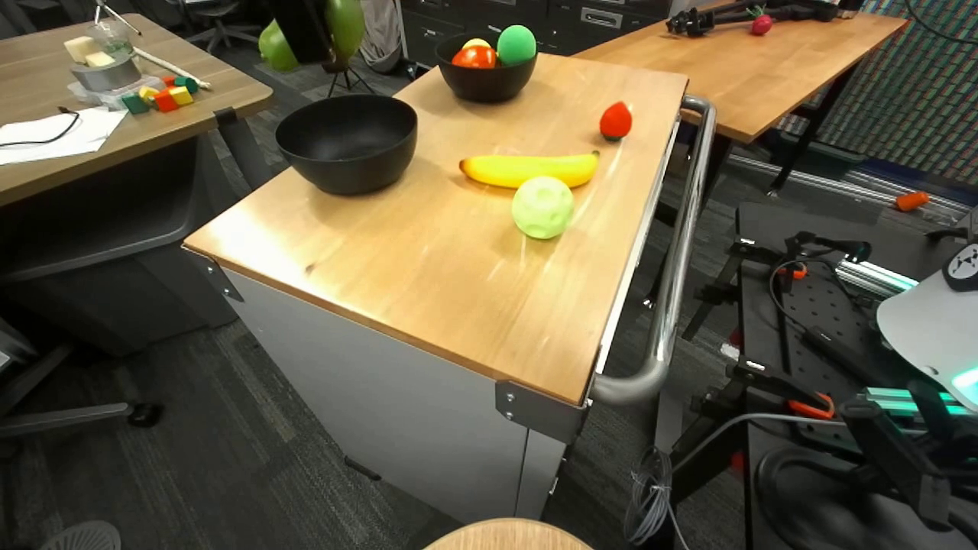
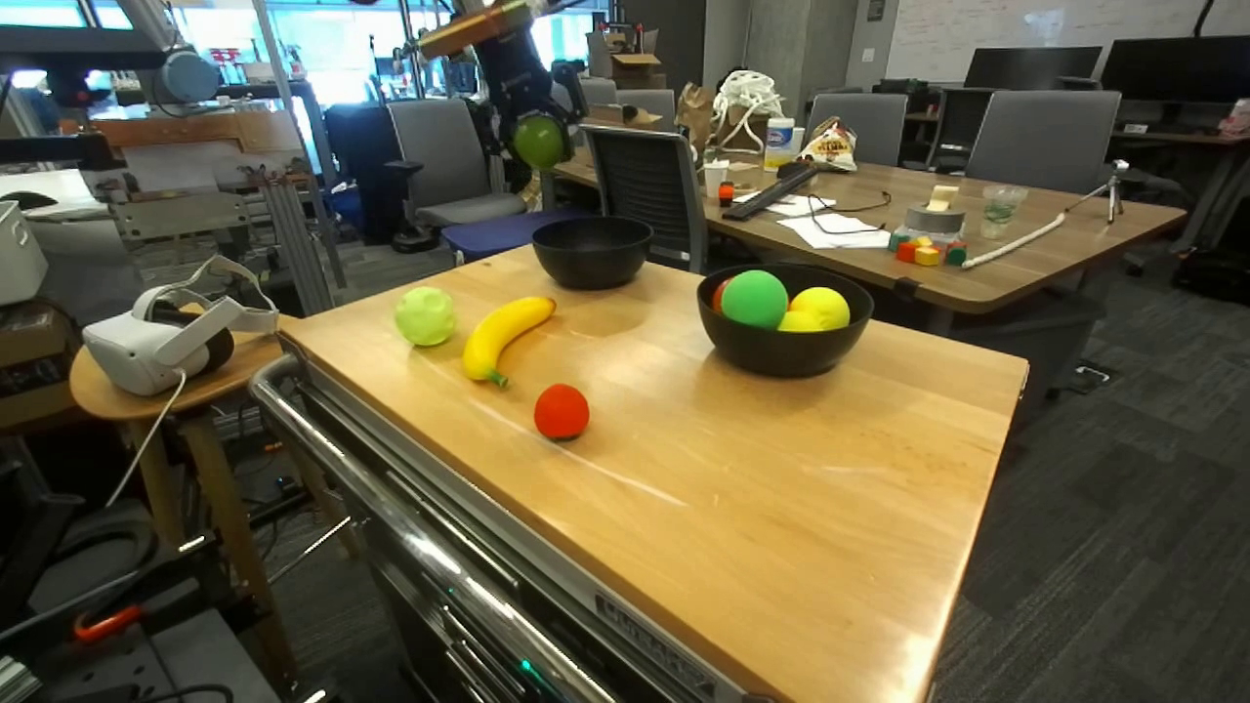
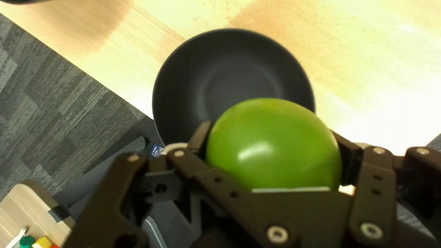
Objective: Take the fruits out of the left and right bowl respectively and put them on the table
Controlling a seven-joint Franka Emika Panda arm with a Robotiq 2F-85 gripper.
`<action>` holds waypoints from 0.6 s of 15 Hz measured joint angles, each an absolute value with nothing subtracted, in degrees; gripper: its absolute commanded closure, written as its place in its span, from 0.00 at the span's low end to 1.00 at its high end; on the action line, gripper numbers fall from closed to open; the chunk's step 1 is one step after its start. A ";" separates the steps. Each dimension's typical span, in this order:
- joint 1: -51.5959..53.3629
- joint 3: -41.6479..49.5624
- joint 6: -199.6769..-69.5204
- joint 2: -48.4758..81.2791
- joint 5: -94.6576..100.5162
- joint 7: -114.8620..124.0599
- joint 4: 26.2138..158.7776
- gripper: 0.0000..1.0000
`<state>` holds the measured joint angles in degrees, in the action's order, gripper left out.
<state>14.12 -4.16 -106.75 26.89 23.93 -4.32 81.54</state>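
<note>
My gripper (image 3: 272, 139) is shut on a glossy green fruit (image 3: 268, 151), one finger pressed to each side, held up over a black bowl (image 3: 237, 65). The inside of that bowl shows bare where the fruit does not cover it. An exterior view has the held green fruit (image 2: 539, 144) well above the same bowl (image 2: 593, 252). The second black bowl (image 2: 781, 347) holds a green ball (image 2: 755, 299), a yellow fruit (image 2: 820, 307) and a red fruit (image 1: 474, 57). On the wooden table (image 1: 428, 267) lie a yellow banana (image 1: 527, 169), a pale green ball (image 1: 543, 207) and a red fruit (image 1: 616, 121).
A metal rail (image 1: 676, 283) runs along one side of the table. A separate desk (image 2: 1055, 244) carries papers, small coloured blocks and a roll of tape. A stool (image 2: 107, 376) with a white headset (image 2: 166, 337) stands beside the table.
</note>
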 measured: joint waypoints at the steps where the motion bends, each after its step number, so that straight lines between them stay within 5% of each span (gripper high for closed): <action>1: 14.63 -4.51 -105.52 24.33 23.97 -4.37 83.82 0.57; 9: 14.08 -6.80 -108.42 10.34 20.32 -3.56 107.67 0.57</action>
